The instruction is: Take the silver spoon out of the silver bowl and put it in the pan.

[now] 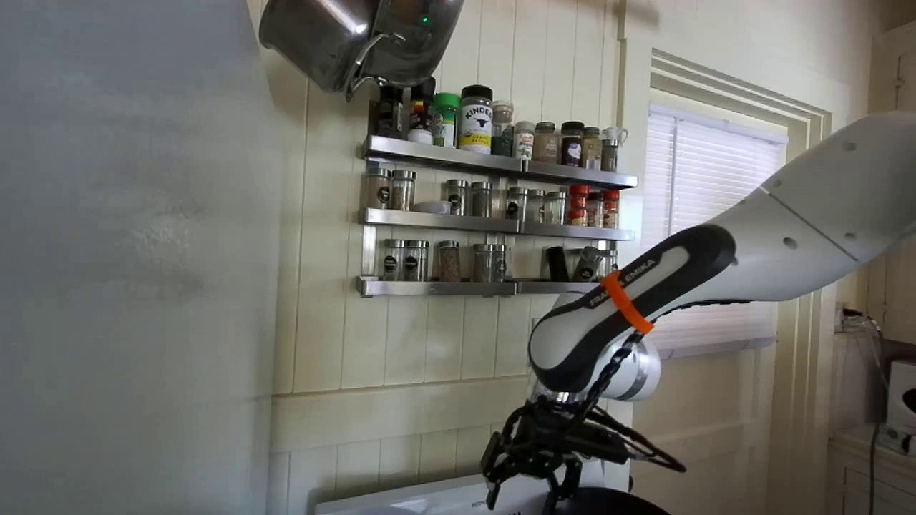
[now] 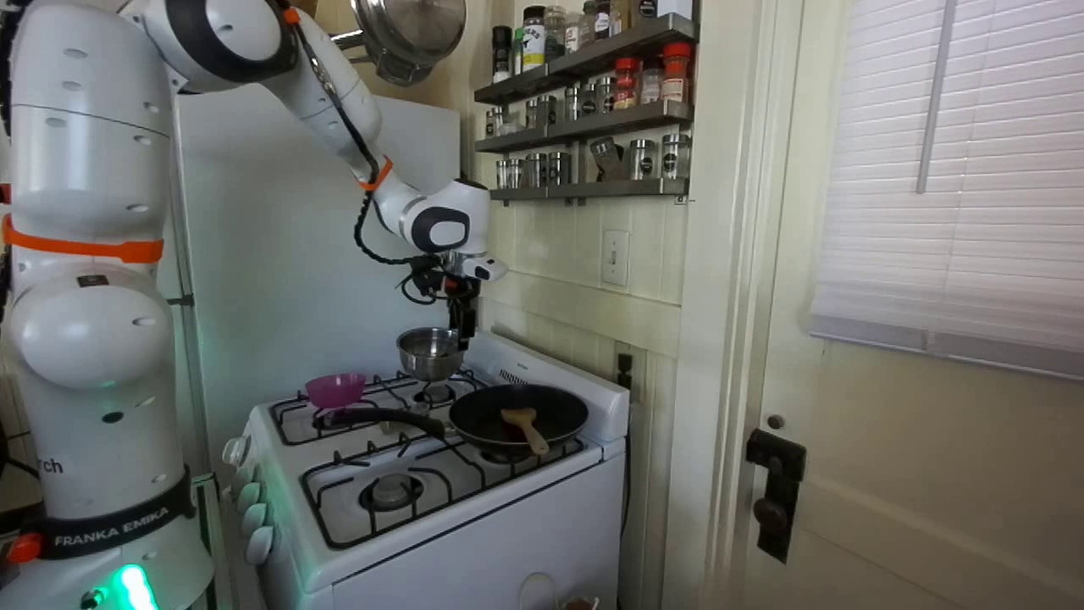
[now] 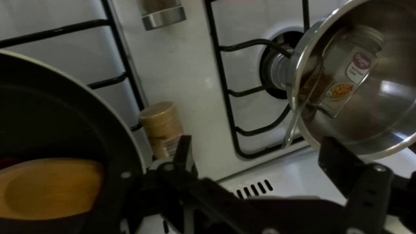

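The slender silver metal spoon (image 3: 294, 122) is unclaimed here, and neither half of the job, lift-out or delivery, is done. The broad white gas stove (image 2: 487, 534) plays table, carrying everything we need. There's the wide, round, black frying pan (image 2: 556, 411), the finish line, and no silver spoon in it to be seen. Apart from it, on the same table, sits the deep, round, silver metal bowl (image 2: 428, 366), the starting line, and that's where our spoon is! A smaller, round, translucent pink bowl (image 2: 335, 392) plays no part, I'd say. In the pan lies a pale wooden spoon (image 3: 53, 190), its handle out over the rim in an exterior view; don't be fooled, that's not our target. Now the black jointed fingers (image 3: 339, 164): spread wide, nothing between them, near the silver bowl; whether either touches the rim, I can't tell. Inside the bowl, a clear glass jar (image 3: 346, 76) with a printed label lies tipped over, just beside the spoon. And the spoon itself: one end pokes out over the rim towards the fingers, the rest slants down inside. My read: this is the lining-up stage, right ahead of the pick, so the task is barely begun. Left to do: grip that outer end, lift it clear of the jar, carry it across to the pan, let go.
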You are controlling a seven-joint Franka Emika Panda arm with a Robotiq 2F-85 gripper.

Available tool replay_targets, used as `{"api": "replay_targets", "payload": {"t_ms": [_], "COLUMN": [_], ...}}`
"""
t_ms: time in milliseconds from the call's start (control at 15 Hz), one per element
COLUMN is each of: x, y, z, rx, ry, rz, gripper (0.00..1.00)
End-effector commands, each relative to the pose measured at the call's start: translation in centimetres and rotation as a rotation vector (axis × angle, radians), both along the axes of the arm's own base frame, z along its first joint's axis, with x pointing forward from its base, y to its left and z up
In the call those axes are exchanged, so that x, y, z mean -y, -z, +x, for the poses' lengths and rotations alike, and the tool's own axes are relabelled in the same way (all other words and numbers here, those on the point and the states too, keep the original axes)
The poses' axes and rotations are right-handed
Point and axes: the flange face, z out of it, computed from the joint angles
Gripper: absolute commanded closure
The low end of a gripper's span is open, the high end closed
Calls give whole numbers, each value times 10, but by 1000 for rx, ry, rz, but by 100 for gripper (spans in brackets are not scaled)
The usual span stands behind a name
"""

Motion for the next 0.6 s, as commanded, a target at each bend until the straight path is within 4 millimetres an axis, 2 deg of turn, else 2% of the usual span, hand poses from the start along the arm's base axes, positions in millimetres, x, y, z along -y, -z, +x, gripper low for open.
{"api": "replay_targets", "payload": {"t_ms": [0, 267, 533], "x": [-33, -51, -68], "y": [28, 41, 46], "z": [30, 53, 55], "rx": [-8, 20, -24], "ry": [56, 95, 61], "rz": [36, 57, 66], "gripper": [0, 0, 0]}}
